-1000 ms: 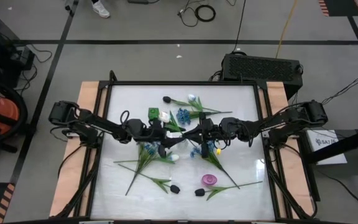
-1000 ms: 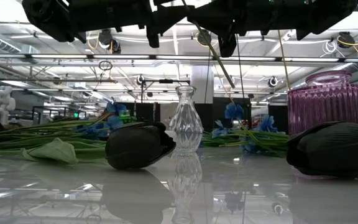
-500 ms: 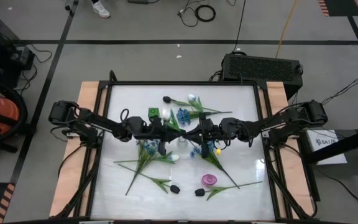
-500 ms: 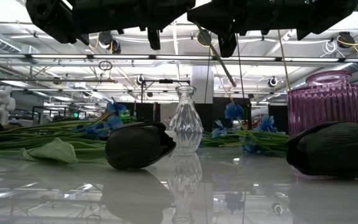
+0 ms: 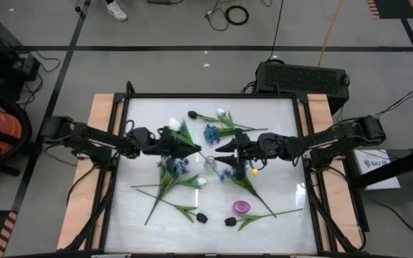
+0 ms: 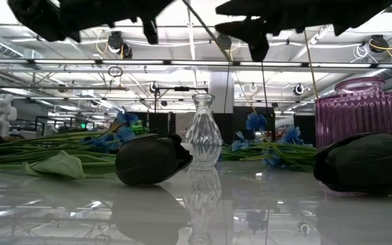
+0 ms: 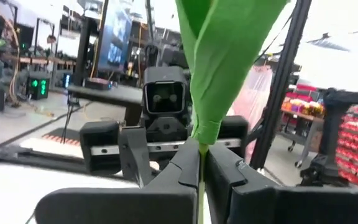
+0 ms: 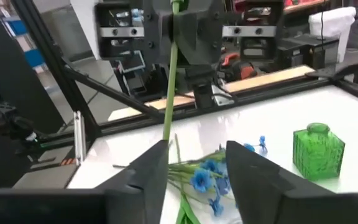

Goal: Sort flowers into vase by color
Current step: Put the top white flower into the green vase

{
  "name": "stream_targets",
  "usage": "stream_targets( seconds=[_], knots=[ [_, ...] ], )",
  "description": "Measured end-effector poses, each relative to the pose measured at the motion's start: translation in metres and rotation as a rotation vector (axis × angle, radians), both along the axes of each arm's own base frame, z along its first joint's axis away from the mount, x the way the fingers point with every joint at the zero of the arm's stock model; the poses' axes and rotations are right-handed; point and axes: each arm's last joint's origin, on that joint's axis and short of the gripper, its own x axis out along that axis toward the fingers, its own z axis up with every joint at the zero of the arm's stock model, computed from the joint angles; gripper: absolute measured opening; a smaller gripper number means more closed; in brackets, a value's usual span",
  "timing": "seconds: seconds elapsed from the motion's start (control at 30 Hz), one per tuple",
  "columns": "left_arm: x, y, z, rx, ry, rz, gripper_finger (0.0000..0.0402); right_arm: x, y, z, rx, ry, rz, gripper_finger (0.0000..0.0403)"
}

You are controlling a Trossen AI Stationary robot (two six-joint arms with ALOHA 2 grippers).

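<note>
Flowers lie scattered over the white desk (image 5: 278,122), and one green stem (image 7: 201,186) is up in the air at its centre, pinched in the left gripper (image 5: 194,149). In the left wrist view the two dark fingers (image 7: 188,168) are pressed together on the thin stem, with a broad green leaf (image 7: 219,68) rising above them. The right gripper (image 5: 221,150) faces it from the 3 o'clock side, just beside it; in the right wrist view its fingers (image 8: 151,171) stand apart, and the stem (image 8: 170,74) shows at the tip of the left one, not between them.

Below the two grippers, near the middle of the desk, stands a small clear glass vase (image 6: 203,133). A green square vase (image 8: 317,151) stands on the desk near blue blooms (image 8: 205,179). A purple ribbed vase (image 5: 241,208) sits toward 5 o'clock. Black tulip buds (image 5: 201,216) lie at 6 o'clock, and another (image 5: 192,114) lies at 12 o'clock. A white tulip (image 5: 221,112) lies near 12 o'clock, a second (image 5: 201,181) just below centre. A spray of blue blooms (image 5: 211,132) lies above the centre, and more blue (image 5: 172,168) lies toward 8 o'clock among leafy stems.
</note>
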Motion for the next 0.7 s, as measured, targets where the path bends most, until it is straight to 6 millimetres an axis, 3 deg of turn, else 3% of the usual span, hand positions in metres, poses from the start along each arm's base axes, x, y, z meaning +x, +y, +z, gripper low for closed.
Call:
stream_targets(
  seconds=[0.23, 0.33, 0.7],
  knots=[
    [-0.031, 0.004, 0.013, 0.010, 0.006, 0.116, 0.0007, -0.020, -0.002, 0.018, -0.008, 0.013, 0.002, 0.0180],
    [-0.036, 0.007, 0.018, 0.007, 0.010, 0.202, 0.0006, -0.024, -0.002, 0.021, -0.022, 0.020, 0.003, 0.0178],
    [-0.049, 0.013, 0.023, 0.041, 0.062, 0.234, 0.0009, -0.027, -0.004, 0.019, -0.048, 0.060, 0.002, 0.0171]
  ],
)
